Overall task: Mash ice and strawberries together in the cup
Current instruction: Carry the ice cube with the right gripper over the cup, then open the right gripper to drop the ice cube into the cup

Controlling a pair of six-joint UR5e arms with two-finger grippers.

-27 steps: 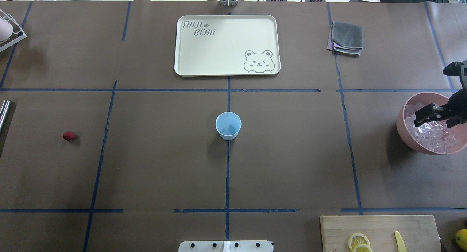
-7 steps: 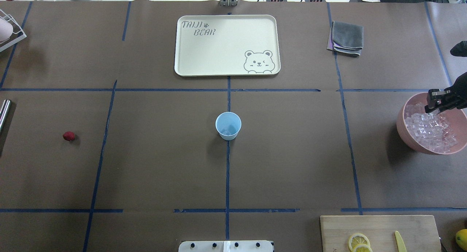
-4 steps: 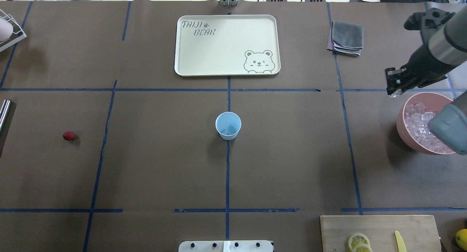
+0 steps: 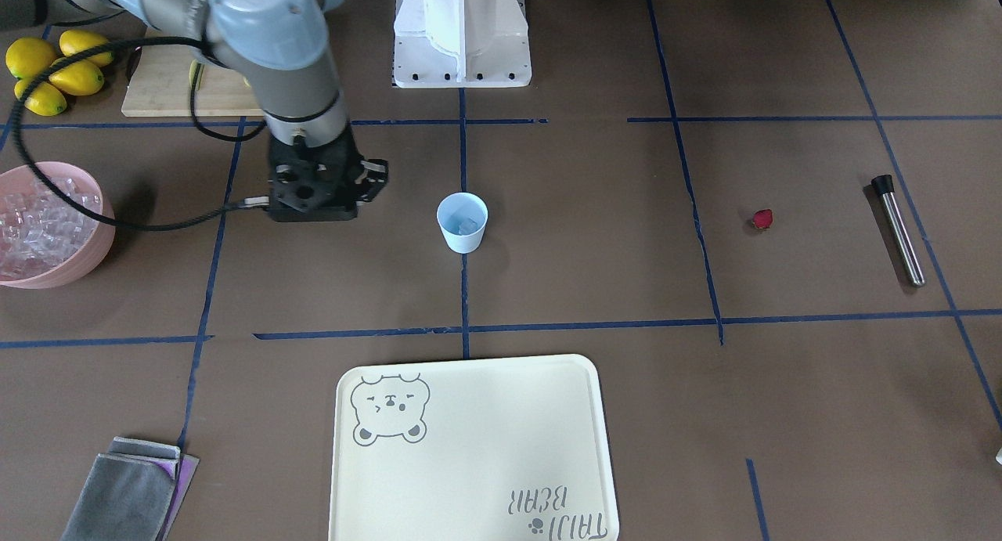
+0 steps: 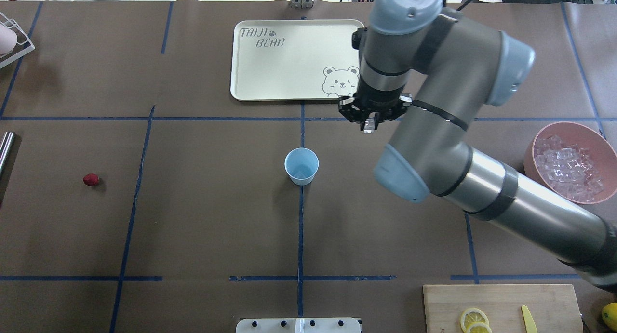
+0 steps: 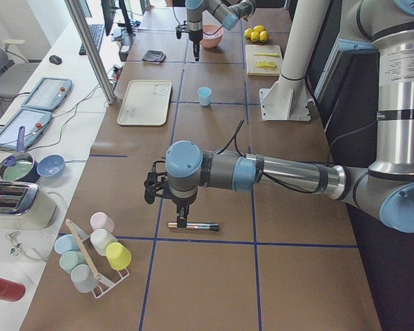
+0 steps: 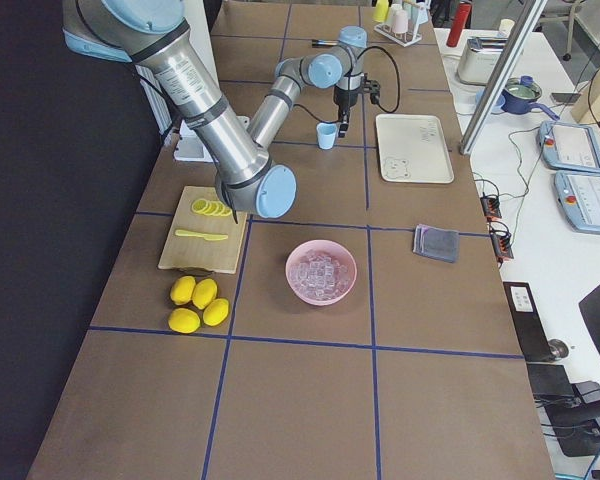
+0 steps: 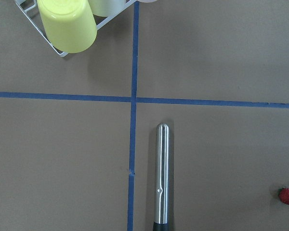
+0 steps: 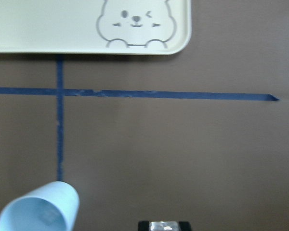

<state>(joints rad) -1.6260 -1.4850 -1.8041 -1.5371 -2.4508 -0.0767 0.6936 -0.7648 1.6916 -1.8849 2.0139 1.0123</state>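
Robot's right arm's fingers pinch a clear ice cube above the desk, near the pale blue cup but not over it, on the side toward the cream tray. The cup stands upright at mid-desk on a blue tape line, with ice inside. A pink bowl of ice sits at the robot's right. The strawberry lies well apart on the robot's left, near a steel rod. The left arm's fingers hang over that rod, and their spread cannot be told.
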